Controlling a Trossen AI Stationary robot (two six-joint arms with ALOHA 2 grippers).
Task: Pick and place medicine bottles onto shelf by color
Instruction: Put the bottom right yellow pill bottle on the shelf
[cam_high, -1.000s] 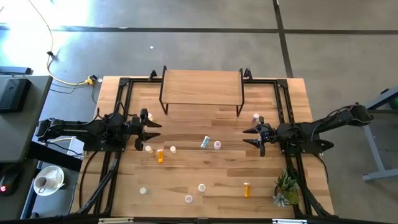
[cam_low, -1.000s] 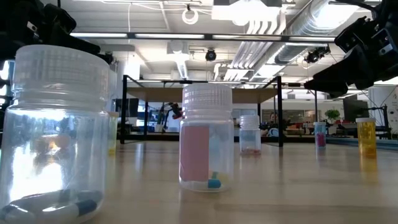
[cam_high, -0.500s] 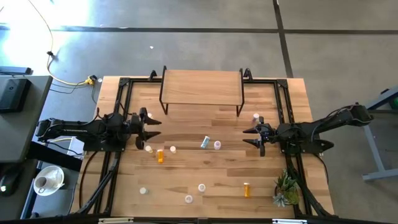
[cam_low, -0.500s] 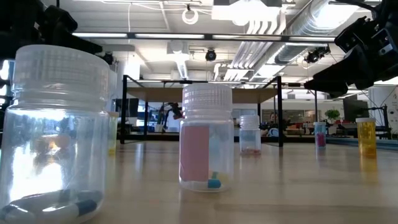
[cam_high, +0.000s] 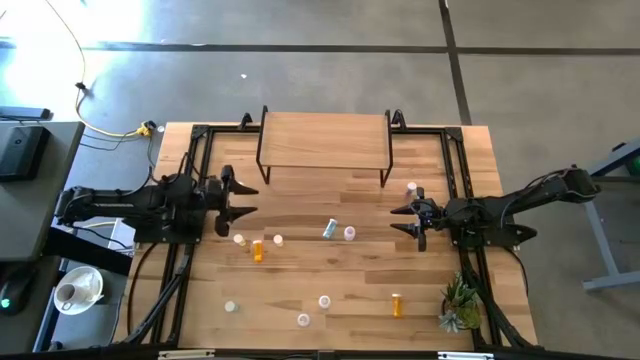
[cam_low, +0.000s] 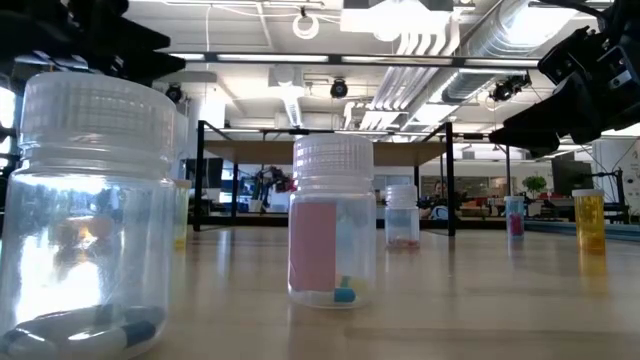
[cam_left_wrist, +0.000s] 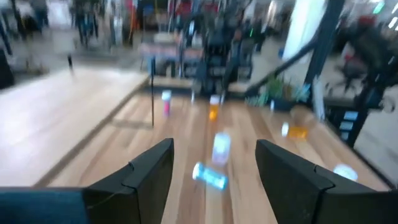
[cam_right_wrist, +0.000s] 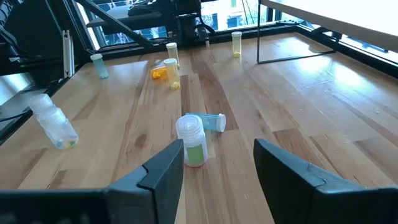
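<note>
The light-wood shelf (cam_high: 323, 140) stands on black legs at the table's far middle, with nothing on its board. Several small medicine bottles lie scattered on the table. These include an orange one (cam_high: 258, 250), a lying blue one (cam_high: 330, 229), a pink one (cam_high: 349, 233) and another pink one (cam_high: 411, 187). My left gripper (cam_high: 252, 200) is open and empty at the table's left, pointing right; its wrist view (cam_left_wrist: 214, 149) looks along the table at the bottles. My right gripper (cam_high: 398, 220) is open and empty at the right, pointing left toward an upright bottle (cam_right_wrist: 191, 142).
More bottles stand near the front edge, among them a clear one (cam_high: 324, 301) and an orange one (cam_high: 397, 304). A small plant (cam_high: 460, 305) sits at the front right. Black frame rails (cam_high: 195, 170) run along the table's sides. In the low view two bottles (cam_low: 333, 225) stand close to the camera.
My left gripper has risen a little; its wrist view is blurred by the motion. My right gripper and the bottles have stayed where they were.
</note>
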